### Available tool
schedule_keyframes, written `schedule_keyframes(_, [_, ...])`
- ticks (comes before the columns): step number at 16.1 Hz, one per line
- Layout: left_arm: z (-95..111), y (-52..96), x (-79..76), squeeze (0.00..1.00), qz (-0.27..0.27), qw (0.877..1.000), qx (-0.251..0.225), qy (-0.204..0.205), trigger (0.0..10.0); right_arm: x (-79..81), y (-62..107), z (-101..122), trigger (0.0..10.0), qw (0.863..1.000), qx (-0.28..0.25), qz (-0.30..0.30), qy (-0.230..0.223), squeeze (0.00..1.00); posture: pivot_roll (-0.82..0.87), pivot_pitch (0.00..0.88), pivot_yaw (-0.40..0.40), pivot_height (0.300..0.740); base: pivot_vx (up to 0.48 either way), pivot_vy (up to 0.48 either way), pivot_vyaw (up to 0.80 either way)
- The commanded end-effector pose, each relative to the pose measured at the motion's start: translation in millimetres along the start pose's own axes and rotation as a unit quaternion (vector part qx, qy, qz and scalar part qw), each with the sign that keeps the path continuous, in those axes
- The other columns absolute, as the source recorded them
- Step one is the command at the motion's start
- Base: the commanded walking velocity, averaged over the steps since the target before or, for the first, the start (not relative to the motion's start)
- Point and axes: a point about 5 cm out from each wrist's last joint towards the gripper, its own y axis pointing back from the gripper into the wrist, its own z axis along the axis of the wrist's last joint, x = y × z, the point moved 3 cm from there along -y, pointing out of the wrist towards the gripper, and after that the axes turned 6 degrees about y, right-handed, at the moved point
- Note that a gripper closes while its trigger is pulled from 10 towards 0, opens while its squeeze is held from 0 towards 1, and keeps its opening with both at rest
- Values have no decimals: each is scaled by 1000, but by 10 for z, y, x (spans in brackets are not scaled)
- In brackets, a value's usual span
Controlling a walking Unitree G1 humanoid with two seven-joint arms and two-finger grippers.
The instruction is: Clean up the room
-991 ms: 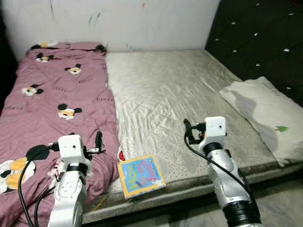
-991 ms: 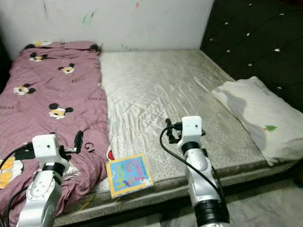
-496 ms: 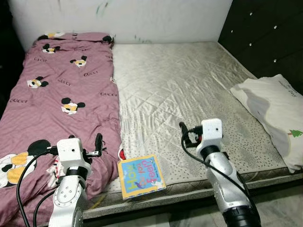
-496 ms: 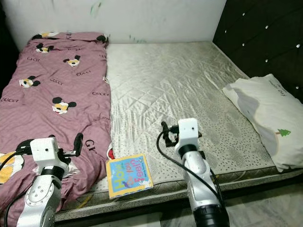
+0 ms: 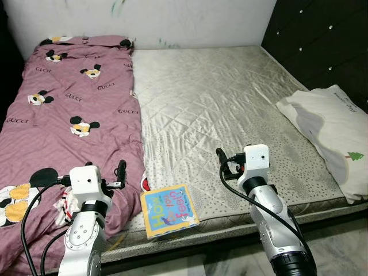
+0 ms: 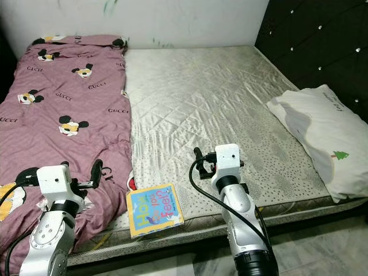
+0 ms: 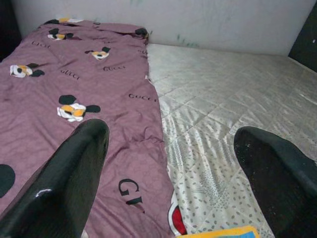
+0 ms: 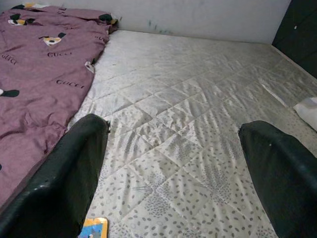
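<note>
Bedding lies across a wide bed with a pale quilted mattress (image 5: 218, 109); on the robot's left, a mauve blanket printed with cartoon mouse heads (image 5: 69, 109) covers the mattress from the wall to the near edge; the left tool (image 5: 120, 172) hovers over that blanket's near corner, its two black fingers (image 7: 69, 173) spread wide and empty; just beside it, a square children's book with a blue and yellow cover (image 5: 168, 209) lies flat at the mattress's near edge, touching the blanket's hem; the right tool (image 5: 221, 158) hangs above bare mattress, fingers (image 8: 74, 173) likewise parted, holding nothing; far right, a white pillow with a small green tree mark (image 5: 328, 138) rests against the dark tufted headboard (image 5: 322, 40).
</note>
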Motion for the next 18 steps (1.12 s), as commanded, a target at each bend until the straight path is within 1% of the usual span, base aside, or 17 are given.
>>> schedule_keyframes(1, [5,20,35,0,10,1000,1,-3,10000,-19,13,36,10000,1000,-4,1,2,0,52,96,-67,716,0,0,0])
schedule_keyframes(2, [-2,26,38,0,12,1000,3,-3,10000,-18,12,35,10000,1000,-4,2,5,0,48,98,-70,716,0,0,0])
schedule_keyframes(4, [-4,20,34,0,13,1000,4,-3,10000,-14,10,36,10000,1000,-4,3,4,0,49,96,-71,701,0,0,0])
schedule_keyframes(6, [-4,5,29,0,13,1000,4,-5,10000,15,5,48,10000,1000,-8,7,10,0,49,94,-71,671,0,0,0])
schedule_keyframes(9, [3,-4,20,0,12,1000,2,-6,10000,15,2,52,10000,1000,-10,6,11,0,49,94,-71,631,0,0,0])
schedule_keyframes(18, [18,-65,-7,0,16,1000,-2,-5,10000,44,3,-3,10000,999,-3,24,22,0,49,80,-75,631,0,0,0])
